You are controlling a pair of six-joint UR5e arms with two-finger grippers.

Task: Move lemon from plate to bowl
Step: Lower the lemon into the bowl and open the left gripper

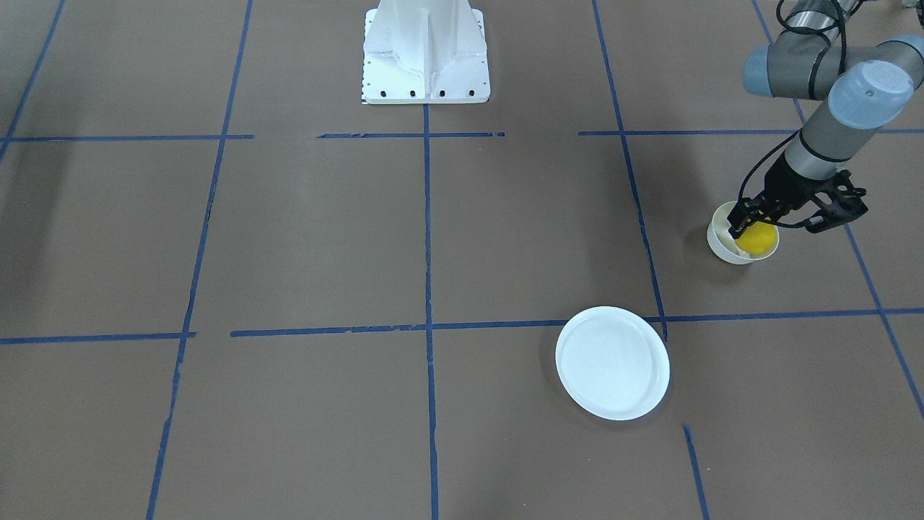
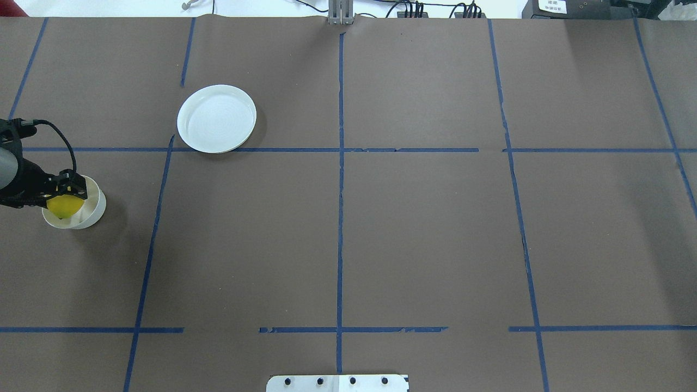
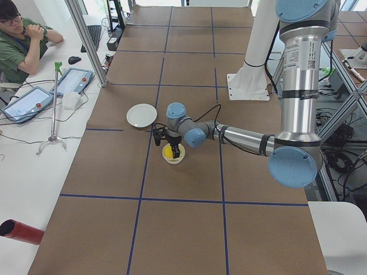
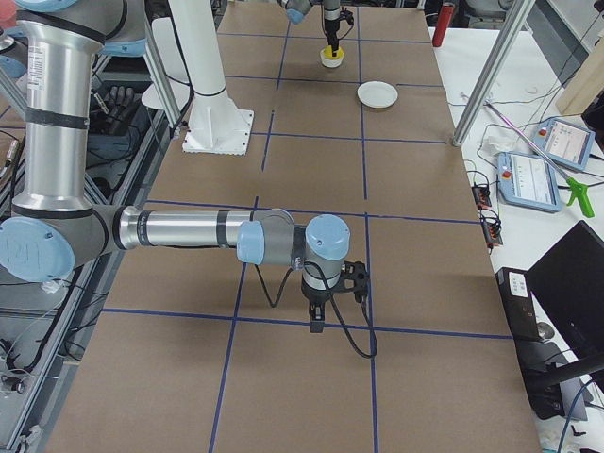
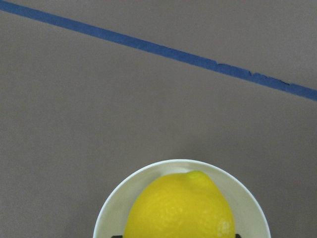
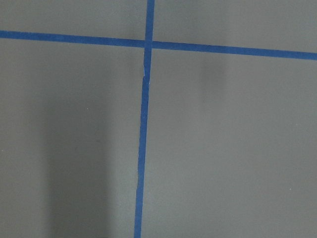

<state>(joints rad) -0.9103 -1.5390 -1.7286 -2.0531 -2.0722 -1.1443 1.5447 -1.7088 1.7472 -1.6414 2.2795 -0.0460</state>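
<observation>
The yellow lemon (image 1: 758, 240) sits low inside the small off-white bowl (image 1: 722, 245), near the table's edge on my left side. My left gripper (image 1: 754, 220) reaches down into the bowl with its fingers opening around the lemon. The overhead view shows the lemon (image 2: 64, 206), the bowl (image 2: 92, 209) and the left gripper (image 2: 68, 190). The left wrist view shows the lemon (image 5: 181, 208) filling much of the bowl (image 5: 106, 208). The white plate (image 1: 612, 362) lies empty, apart from the bowl. My right gripper (image 4: 318, 326) hangs over bare table; I cannot tell whether it is open or closed.
The brown table cover carries a grid of blue tape lines (image 2: 340, 149). The white robot base (image 1: 426, 54) stands at the table's middle edge. An operator (image 3: 20, 37) sits past the table with tablets (image 3: 28, 103) beside him.
</observation>
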